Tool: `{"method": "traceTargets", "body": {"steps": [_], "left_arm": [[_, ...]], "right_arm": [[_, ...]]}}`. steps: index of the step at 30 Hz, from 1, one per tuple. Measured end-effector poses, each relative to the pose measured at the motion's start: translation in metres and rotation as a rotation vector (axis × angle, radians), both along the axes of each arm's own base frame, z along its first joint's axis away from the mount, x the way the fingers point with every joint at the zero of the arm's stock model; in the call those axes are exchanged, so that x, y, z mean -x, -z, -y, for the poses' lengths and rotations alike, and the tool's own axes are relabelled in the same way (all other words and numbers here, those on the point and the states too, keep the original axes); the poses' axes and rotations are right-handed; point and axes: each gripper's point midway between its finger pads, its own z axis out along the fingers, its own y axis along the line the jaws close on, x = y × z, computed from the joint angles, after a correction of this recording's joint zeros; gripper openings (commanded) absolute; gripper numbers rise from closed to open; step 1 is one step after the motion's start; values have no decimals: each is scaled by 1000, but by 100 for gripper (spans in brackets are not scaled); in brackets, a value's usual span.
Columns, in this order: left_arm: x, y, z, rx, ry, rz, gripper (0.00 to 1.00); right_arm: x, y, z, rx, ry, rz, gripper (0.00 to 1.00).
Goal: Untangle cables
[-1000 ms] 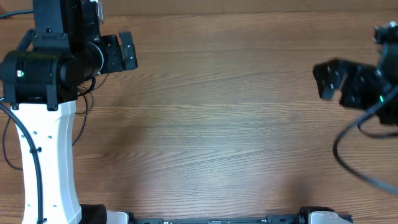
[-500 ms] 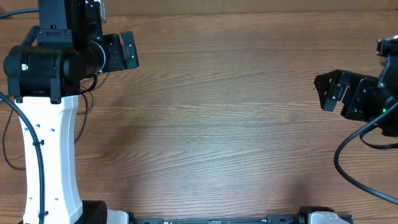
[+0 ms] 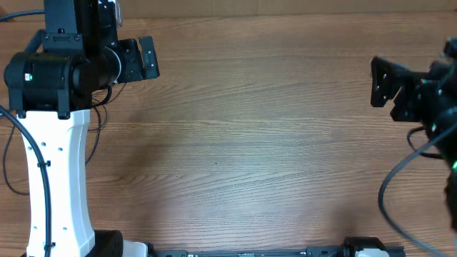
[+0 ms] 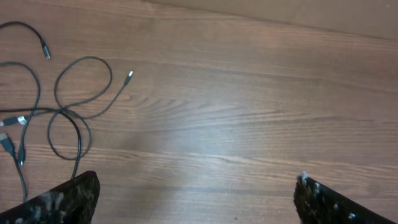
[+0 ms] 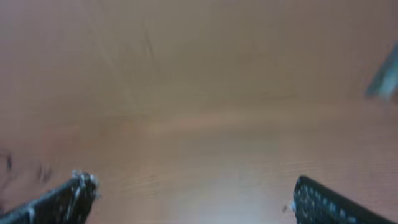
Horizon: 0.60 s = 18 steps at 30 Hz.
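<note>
The cables (image 4: 65, 109) are thin black cords lying in loose overlapping loops on the wooden table, at the left of the left wrist view. One silver-tipped plug end (image 4: 129, 75) points right and another plug end (image 4: 45, 52) lies at the upper left. My left gripper (image 4: 196, 200) is open and empty, above bare wood to the right of the cables. In the overhead view it (image 3: 148, 58) is at the top left, and the arm hides most of the cables. My right gripper (image 3: 378, 89) is open and empty at the far right; its wrist view (image 5: 193, 199) shows blurred wood, with dark shapes at the left edge and a grey-green object at the upper right.
The left arm's white link (image 3: 53, 178) stands along the left side. Thicker black robot cables (image 3: 396, 185) hang at the right edge. The arm bases (image 3: 243, 251) line the table's front edge.
My right gripper has moved right and slightly back, toward the table's far right edge. The left arm shifted a little at first, then stayed still.
</note>
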Motion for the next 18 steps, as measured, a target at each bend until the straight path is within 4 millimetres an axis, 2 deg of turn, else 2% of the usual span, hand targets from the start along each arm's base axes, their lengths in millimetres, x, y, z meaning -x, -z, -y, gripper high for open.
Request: {"method": "traceTargets", "body": {"steps": [3,6,9,12,14,16,18], "left_arm": [[0,0,0,0,0,-1,100],[0,0,0,0,0,-2,100],[0,1,0,0,0,-3,100],[0,1,0,-1,0,-3,99],[0,1,0,-1,0,-4,100],[0,1,0,0,0,-3,100],[1,1,0,0,0,-5,100]], "right_arm": [[6,-1,0,10,0,155,100],[17,9,0,19,0,275,100],[24,34,0,24,-3,383,100],[28,71,-1,25,-3,426,100],[28,85,-1,24,-3,442,100],[33,114,-3,25,-17,499,100],[37,129,-5,26,-26,519,100]]}}
